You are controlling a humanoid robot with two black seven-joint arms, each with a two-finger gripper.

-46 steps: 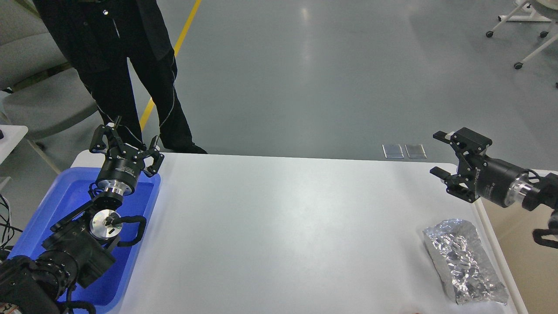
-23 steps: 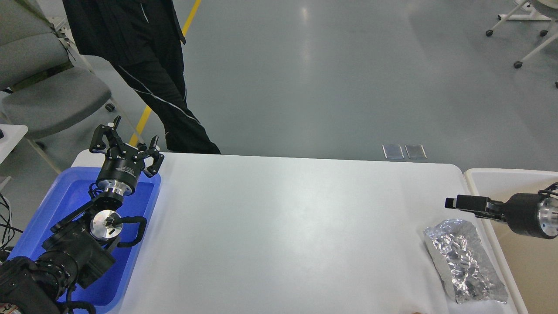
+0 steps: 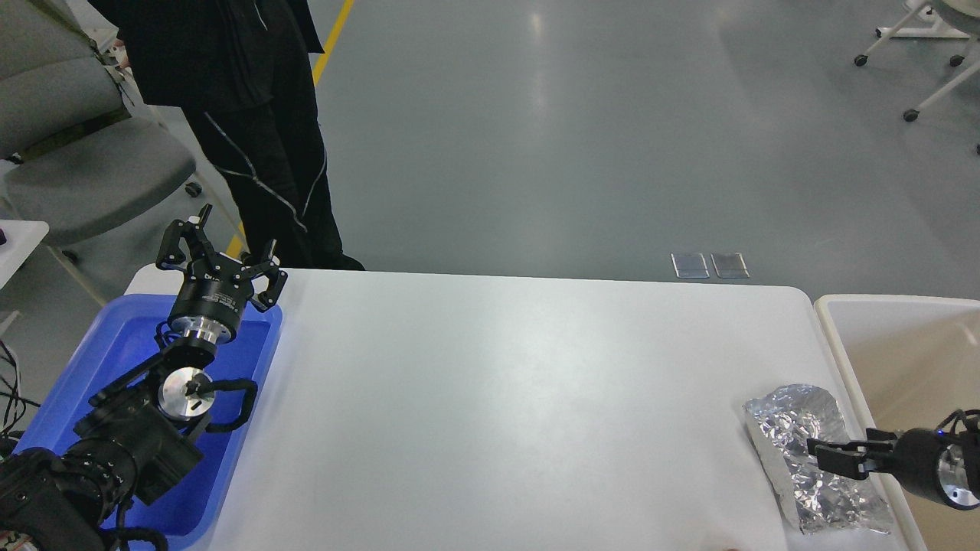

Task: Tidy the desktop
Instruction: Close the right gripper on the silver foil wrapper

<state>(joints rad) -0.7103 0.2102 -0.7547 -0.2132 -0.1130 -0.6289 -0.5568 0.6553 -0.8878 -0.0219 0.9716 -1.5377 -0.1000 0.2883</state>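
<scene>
While left claw (image 3: pixel 222 249) gapes above blue tray (image 3: pixel 115 344); right claw (image 3: pixel 831 455) over foil pack (image 3: pixel 796 428) on desktop (image 3: pixel 498 398), state unclear.

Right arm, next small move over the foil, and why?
Probably ease the right pincer down and close on the crumpled foil packet. It sits over the packet near the desktop's right edge, seen side-on, so a grip can't be confirmed. The beige bin stands just beside, a likely drop spot.

Right tool (image 3: pixel 821 453), seemingly closed, over foil packet (image 3: pixel 804 428) on desktop (image 3: pixel 498 398).
</scene>
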